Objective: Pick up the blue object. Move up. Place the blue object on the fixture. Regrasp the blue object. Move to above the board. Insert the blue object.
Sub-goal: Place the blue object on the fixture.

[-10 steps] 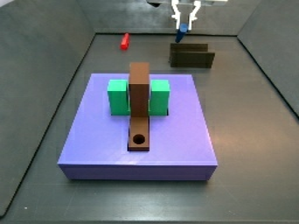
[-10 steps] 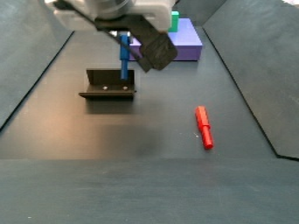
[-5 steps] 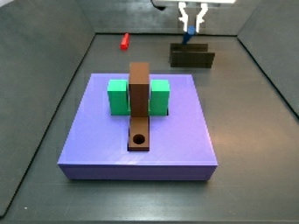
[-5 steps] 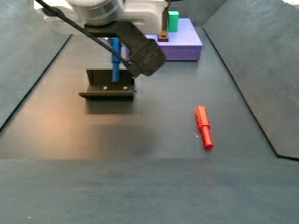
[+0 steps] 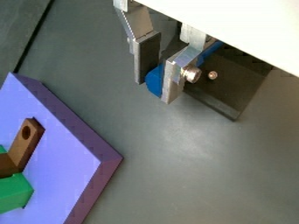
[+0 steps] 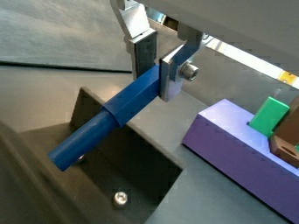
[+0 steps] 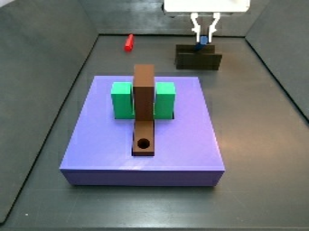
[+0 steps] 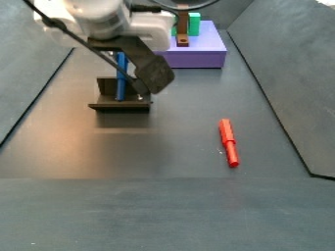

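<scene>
1. While the two-finger silver gripper [image 6: 159, 72] is hovering over the small dark olive-grey box-like fixture [image 8: 121, 97], its jaws are clamping the slim blue cylindrical peg [image 6: 107, 123].
2. Further back, the large flat lavender-purple square board [image 8: 202, 51] is lying well apart.

The gripper [image 6: 160, 68] shows flat, brushed silver metal fingers [image 6: 143, 48] over the fixture [image 6: 140, 171], which looks matt and dark. The blue peg [image 6: 111, 122] clamped in them reads as smooth, plain plastic. At seven o'clock from the gripper in a side view, the purple board [image 7: 182, 144] looks matt and even.
</scene>
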Tool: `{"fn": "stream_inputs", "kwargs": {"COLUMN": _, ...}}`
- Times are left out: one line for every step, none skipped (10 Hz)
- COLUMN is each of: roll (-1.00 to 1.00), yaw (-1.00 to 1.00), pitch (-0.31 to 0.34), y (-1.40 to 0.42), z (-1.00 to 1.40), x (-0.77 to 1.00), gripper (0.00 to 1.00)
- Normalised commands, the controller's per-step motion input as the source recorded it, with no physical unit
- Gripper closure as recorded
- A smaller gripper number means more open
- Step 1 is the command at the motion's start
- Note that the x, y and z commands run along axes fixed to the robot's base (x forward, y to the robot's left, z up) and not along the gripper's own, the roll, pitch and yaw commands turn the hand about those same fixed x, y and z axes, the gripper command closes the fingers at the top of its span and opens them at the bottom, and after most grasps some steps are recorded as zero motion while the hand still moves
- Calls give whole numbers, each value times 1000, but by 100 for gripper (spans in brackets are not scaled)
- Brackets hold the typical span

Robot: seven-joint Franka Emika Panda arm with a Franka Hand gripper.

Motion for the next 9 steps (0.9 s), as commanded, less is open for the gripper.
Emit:
{"fn": "stream_inputs", "kwargs": {"roll": -614, "yaw": 20, "pitch": 0, "y": 294, "z": -54, "x": 66, "gripper": 100}}
{"fn": "stream_inputs", "kwargs": {"roll": -597, "yaw": 34, "pitch": 0, "y": 200, "z": -40, "x": 126, "gripper": 100}}
{"fn": "stream_inputs", "kwargs": {"roll": -337, "yaw": 54, "pitch": 0, "y": 11, "z": -74, "x": 134, "gripper": 100}}
{"fn": "stream_inputs", "kwargs": {"roll": 0, "yaw": 31, "pitch": 0, "y": -169, "z": -66, "x": 120, "gripper": 100}}
{"fn": "stream_inputs", "kwargs": {"roll": 0, "yaw": 0, "pitch": 0, "y": -157, "z": -66, "x": 129, "gripper": 100}}
{"fn": "stream_inputs", "kwargs": {"roll": 0, "yaw": 0, "pitch": 0, "y": -46, "z": -80, "x": 97, "gripper": 100}}
{"fn": "stream_inputs", "kwargs": {"roll": 0, "yaw": 0, "pitch": 0, "y": 0, "z": -74, "x": 74, "gripper": 100}}
{"fn": "stream_inputs", "kwargs": {"roll": 77, "yaw": 0, "pitch": 0, "y": 0, "z": -43, "x": 43, "gripper": 100}}
{"fn": "stream_inputs", "kwargs": {"roll": 131, "yaw": 0, "pitch": 0, "y": 0, "z": -49, "x": 0, "gripper": 100}}
